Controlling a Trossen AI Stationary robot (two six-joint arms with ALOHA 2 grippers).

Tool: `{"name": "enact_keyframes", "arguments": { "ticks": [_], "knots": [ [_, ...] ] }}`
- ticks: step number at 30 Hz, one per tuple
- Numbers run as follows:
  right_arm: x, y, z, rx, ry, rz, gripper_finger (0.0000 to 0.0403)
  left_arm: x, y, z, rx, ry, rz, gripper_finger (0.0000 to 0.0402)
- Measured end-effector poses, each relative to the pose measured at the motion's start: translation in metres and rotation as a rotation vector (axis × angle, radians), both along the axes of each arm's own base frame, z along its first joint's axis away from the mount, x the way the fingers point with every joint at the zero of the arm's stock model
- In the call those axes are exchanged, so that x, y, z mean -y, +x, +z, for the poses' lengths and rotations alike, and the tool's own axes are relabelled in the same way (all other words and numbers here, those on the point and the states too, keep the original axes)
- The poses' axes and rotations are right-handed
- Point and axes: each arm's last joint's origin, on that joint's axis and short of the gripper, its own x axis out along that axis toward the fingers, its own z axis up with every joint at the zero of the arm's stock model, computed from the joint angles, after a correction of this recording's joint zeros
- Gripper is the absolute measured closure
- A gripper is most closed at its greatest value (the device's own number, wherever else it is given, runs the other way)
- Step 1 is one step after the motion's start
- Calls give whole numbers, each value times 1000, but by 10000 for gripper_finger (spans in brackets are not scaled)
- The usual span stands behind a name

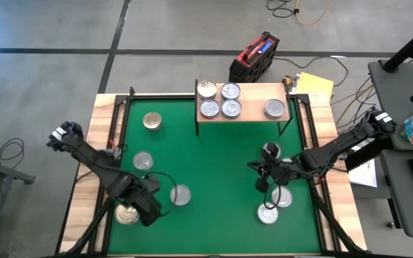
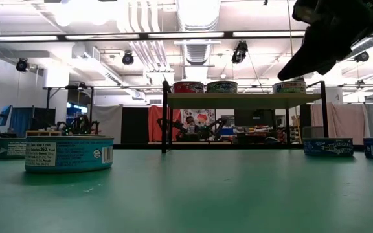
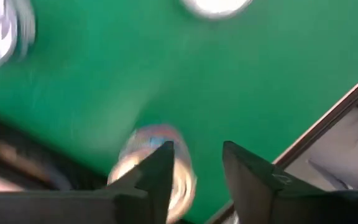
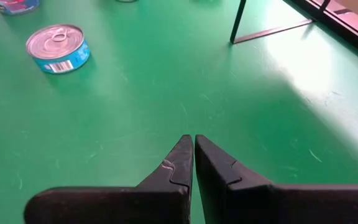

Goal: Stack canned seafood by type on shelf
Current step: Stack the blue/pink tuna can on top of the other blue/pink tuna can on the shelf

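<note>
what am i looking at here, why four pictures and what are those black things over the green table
These are four cameras on one robot with two dark arms. The high view looks straight down; the low view sits at table height; the other two ride on the wrists.

On the green mat stands a small wooden shelf carrying five cans. Seven more cans lie loose on the mat, such as a gold-topped one.

The left gripper is at the near left corner, fingers apart beside a gold-topped can, with nothing between them. The right gripper is shut and empty, over bare mat on the right.
</note>
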Motion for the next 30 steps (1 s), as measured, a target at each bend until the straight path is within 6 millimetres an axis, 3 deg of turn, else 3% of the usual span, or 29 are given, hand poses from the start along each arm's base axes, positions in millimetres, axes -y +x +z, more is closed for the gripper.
{"name": "enact_keyframes", "arguments": {
  "ticks": [6, 16, 30],
  "knots": [
    [0, 0, 0, -1, -5, 4, 394, 13, -15, -7, -67, -7, 78, 392],
    [0, 0, 0, 2, -8, 7, 394, 21, -38, -40, -213, 36, 158, 401],
    [-1, 1, 2, 17, -7, 11, 394, 19, -39, -64, -170, 60, 174, 402]
  ]
}}
